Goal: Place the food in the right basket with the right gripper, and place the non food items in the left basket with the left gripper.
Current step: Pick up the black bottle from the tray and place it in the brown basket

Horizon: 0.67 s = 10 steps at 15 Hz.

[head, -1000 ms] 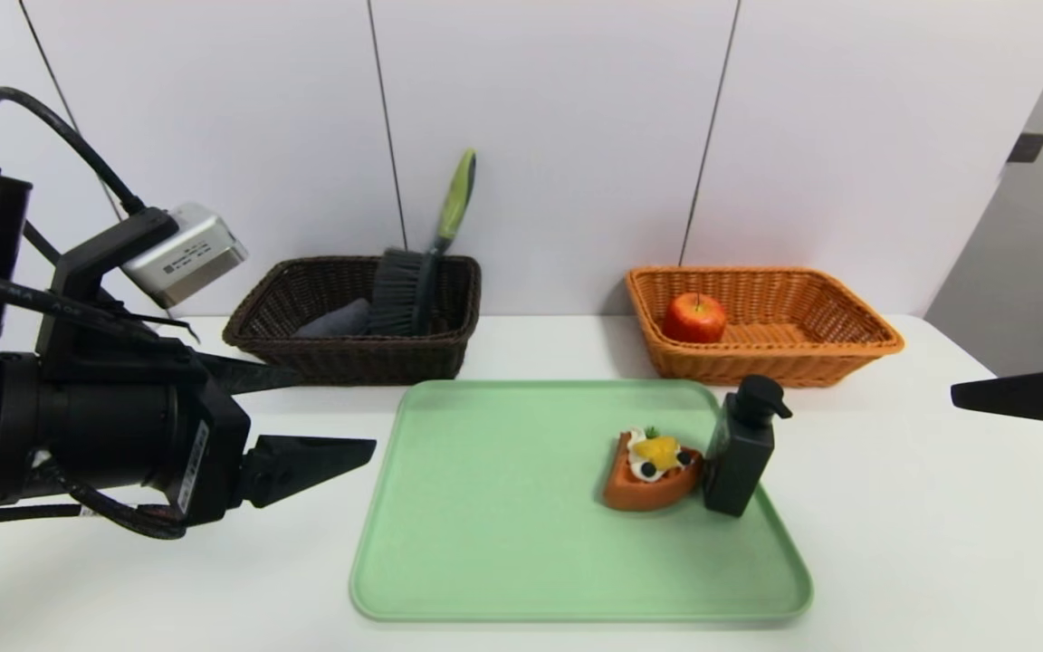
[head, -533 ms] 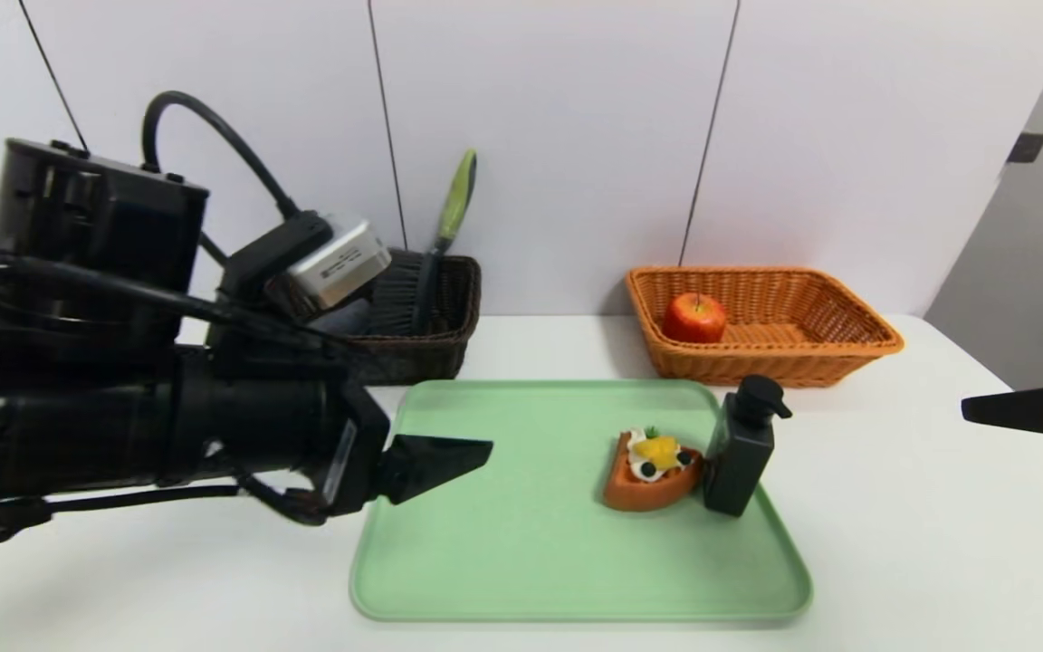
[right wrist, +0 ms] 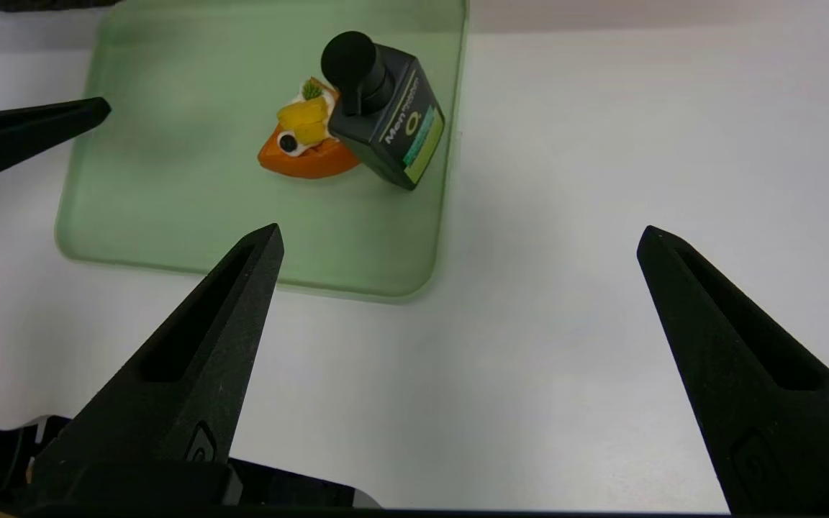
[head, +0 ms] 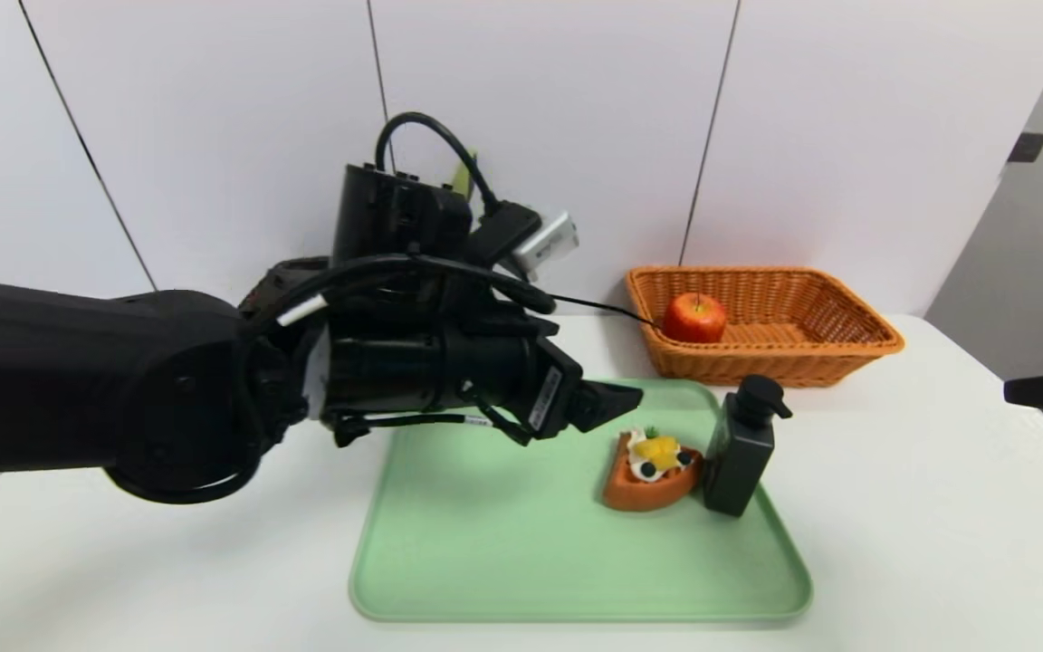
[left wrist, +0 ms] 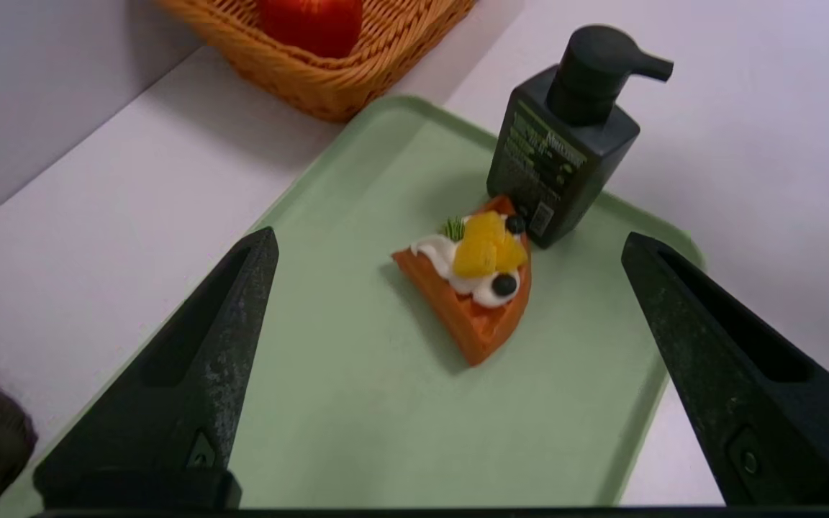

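— Pump bottle [head: 739,453], black: where?
— Upright on the green tray [head: 485,543], near the tray edge farthest from the left tool [left wrist: 450,237]. Straight ahead of that tool's tips, past the tart slice [head: 651,475]. Spout turned away from the left tool.
— And the left tool itself?
— Spread wide, gripping nothing. Hovering over the tray's near-left part, pointed slightly downward toward tart and bottle. Both pointed fingers [left wrist: 191,374] clear of everything, tray surface visible between them.
— Tart slice against the bottle?
— Just beside it, one corner at the bottle's base; touching or a hair apart, hard to say. Cream, yellow fruit and dark berries facing up. Lying flat, nearer the left tool than the bottle.
— Right tool [right wrist: 461,232]?
— Also wide, also empty. Off beyond the tray's right side, above bare white desk [head: 920,543], well apart from bottle and tart. Only one dark fingertip showing at the head view's right edge.
— Other food?
— Apple [head: 694,317] inside the orange wicker basket [head: 811,349], at the end nearer the left tool. Basket on the desk behind the tray, by the wall, forward of the right tool and off to its left.
— Dark basket?
— Hidden behind the left arm from the head view; nothing certain to report.
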Each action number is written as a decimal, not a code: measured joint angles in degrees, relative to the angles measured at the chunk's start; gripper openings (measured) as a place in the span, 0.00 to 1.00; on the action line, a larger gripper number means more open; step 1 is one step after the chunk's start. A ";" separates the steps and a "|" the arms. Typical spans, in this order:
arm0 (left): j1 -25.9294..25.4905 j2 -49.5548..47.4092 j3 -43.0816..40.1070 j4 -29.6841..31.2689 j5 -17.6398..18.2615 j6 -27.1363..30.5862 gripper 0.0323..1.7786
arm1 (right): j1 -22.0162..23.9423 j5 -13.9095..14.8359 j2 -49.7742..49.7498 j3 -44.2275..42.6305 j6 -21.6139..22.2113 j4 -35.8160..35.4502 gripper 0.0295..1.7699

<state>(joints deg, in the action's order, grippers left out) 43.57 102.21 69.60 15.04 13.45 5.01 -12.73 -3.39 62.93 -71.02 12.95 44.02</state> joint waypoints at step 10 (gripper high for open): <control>7.80 10.42 3.22 5.53 0.02 -0.20 0.95 | 3.83 0.41 -3.15 1.45 0.00 0.49 0.96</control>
<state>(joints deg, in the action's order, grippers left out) 51.37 112.63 72.81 20.58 13.47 4.82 -8.90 -2.97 59.78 -69.57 12.95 44.51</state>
